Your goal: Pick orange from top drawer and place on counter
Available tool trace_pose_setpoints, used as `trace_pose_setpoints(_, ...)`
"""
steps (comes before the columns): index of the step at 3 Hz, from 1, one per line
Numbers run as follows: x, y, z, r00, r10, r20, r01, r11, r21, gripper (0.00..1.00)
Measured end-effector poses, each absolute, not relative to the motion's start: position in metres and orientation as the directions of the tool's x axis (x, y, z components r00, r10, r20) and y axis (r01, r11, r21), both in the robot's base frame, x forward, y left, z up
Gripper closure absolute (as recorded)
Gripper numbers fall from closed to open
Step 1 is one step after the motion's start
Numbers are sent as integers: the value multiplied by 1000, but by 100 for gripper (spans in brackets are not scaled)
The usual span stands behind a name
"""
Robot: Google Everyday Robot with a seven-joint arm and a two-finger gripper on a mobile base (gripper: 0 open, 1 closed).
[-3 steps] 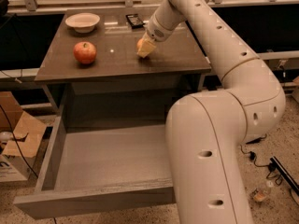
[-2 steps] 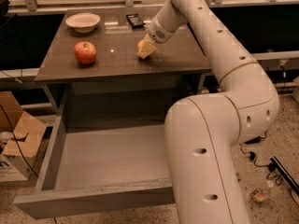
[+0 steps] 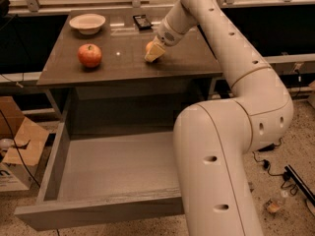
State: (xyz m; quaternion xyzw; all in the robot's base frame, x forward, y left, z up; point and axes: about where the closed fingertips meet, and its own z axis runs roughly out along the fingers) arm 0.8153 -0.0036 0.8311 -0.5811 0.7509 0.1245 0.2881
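The small, round, pale-orange orange (image 3: 149, 45) is out of the wide grey wood-grain top drawer (image 3: 98, 213), which stands open at the near side. The fruit sits right at the tip of the claw (image 3: 153, 54), at the middle of the glossy grey-brown table (image 3: 118, 68). You cannot tell if the claw is gripping the fruit or has let it go, or if the orange rests on the table yet. Be careful: if the orange is knocked or dropped, it may roll to the near edge and fall into the drawer. The round red apple (image 3: 90, 55) is well apart on the left, so I think it is safe.
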Motion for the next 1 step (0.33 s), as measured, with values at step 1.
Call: trace_pose_setpoints(1,815,-4,831,-159,-801,-577,-944,294,-148,0)
